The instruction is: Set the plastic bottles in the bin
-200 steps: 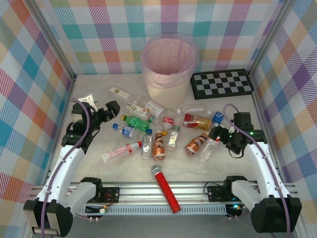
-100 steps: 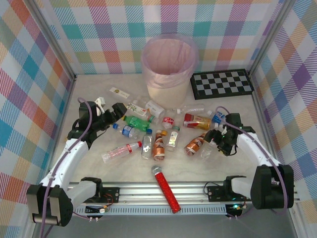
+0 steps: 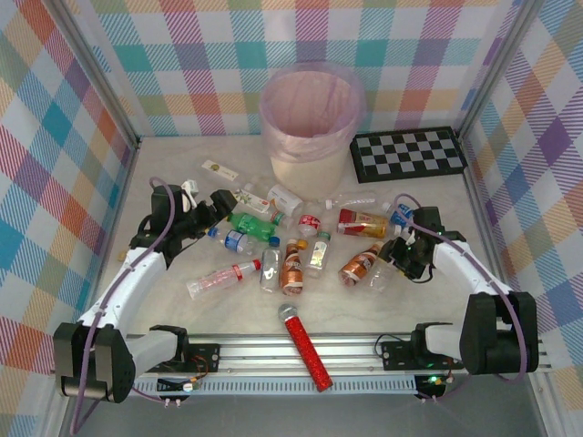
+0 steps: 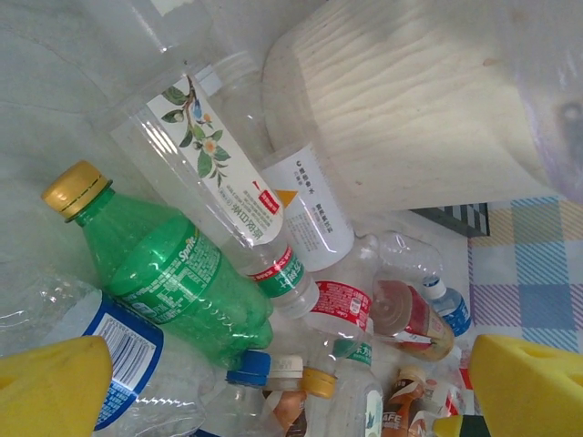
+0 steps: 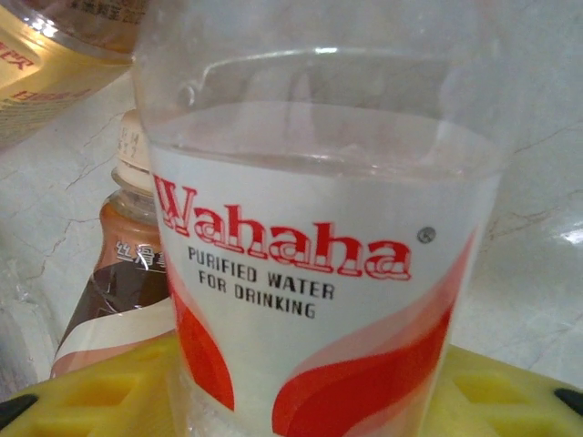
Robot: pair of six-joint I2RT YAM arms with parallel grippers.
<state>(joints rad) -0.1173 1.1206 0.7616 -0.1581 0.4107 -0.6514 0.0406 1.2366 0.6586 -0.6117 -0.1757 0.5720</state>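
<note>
Top view: left tool (image 3: 220, 201) beside green bottle (image 3: 251, 221). Right tool (image 3: 394, 259) at clear bottle (image 3: 381, 272). Bin (image 3: 310, 162) far ahead of both.
Left wrist: left tool (image 4: 291, 387) wide open, empty, green bottle (image 4: 173, 273) just ahead.
Right wrist: clear bottle (image 5: 319, 264), Wahaha label, between yellow fingers (image 5: 82, 396); cannot tell whether clamped.

Top camera overlooks the table (image 3: 364, 309); wrist cameras crowd its plastic bottles (image 4: 173, 273).

Between the right hand's (image 5: 310, 405) fingers the Wahaha bottle (image 5: 319, 264) runs past top and bottom edges, half hiding a brown bottle (image 5: 118, 273) beyond; grip contact unclear
</note>
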